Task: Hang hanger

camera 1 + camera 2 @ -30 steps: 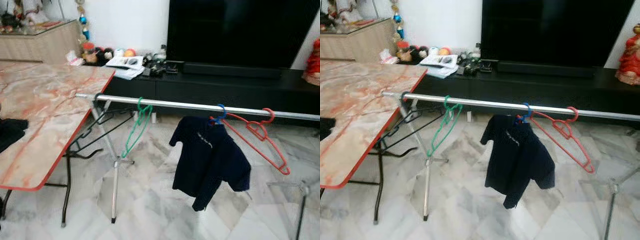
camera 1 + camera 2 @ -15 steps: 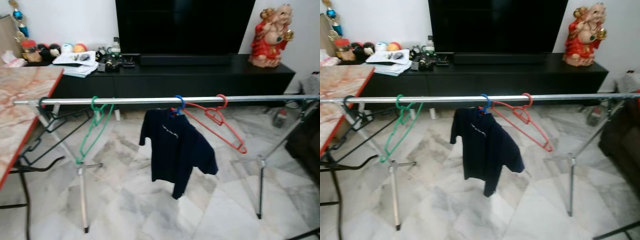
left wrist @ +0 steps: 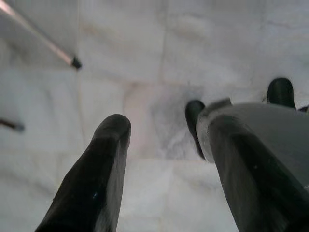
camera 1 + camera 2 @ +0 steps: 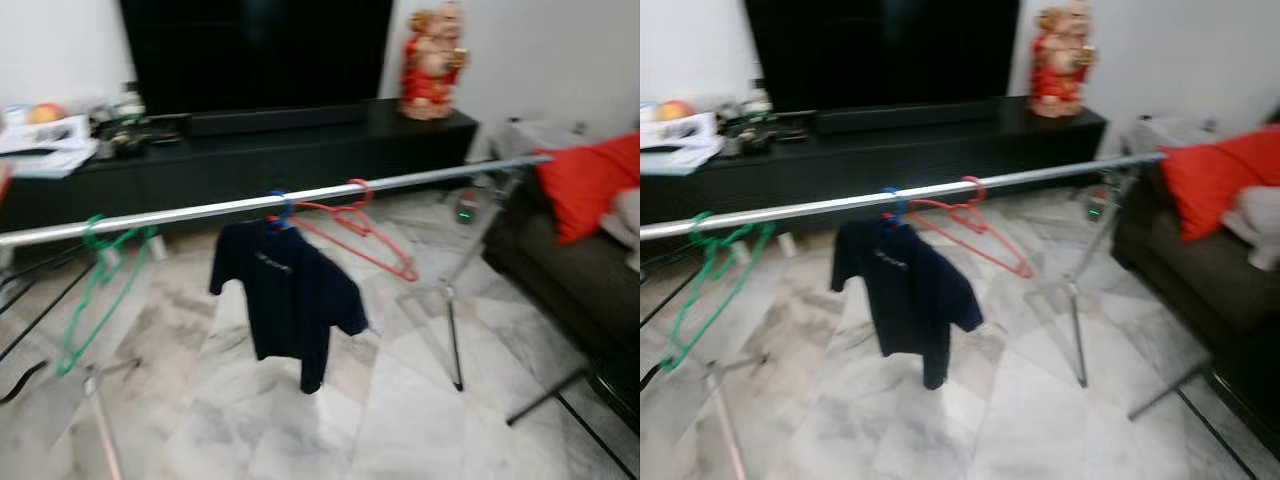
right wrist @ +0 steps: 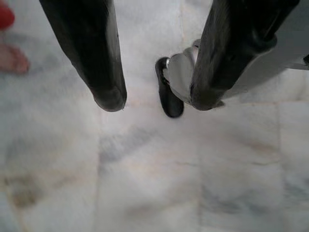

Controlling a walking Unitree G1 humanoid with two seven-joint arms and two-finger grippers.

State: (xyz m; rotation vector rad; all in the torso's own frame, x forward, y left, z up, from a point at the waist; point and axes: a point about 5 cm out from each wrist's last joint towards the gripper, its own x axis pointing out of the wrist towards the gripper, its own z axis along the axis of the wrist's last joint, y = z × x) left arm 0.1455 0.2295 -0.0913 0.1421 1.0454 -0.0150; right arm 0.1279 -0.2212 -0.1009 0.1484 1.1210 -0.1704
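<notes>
Your rail (image 4: 300, 201) runs left to right; marble floor (image 4: 400, 420) lies open near you, sofa (image 4: 580, 270) right. The red hanger (image 4: 355, 225) hangs mid-rail, well apart from your left gripper (image 3: 159, 130) and right gripper (image 5: 157, 99), both spread, empty, over floor.

My left gripper (image 3: 159, 130) has two long black fingers (image 3: 96, 179), smooth and rounded at the tips, with a slightly glossy surface. Beside one finger sits a pale silver-grey part of my body, curved and matte, and a black rounded foot (image 3: 281, 92) shows past it. My right gripper (image 5: 157, 99) has the same two thick black fingers (image 5: 91, 53), blunt-ended. Near it, a silver-grey shell ends in another narrow black foot (image 5: 169, 99).
</notes>
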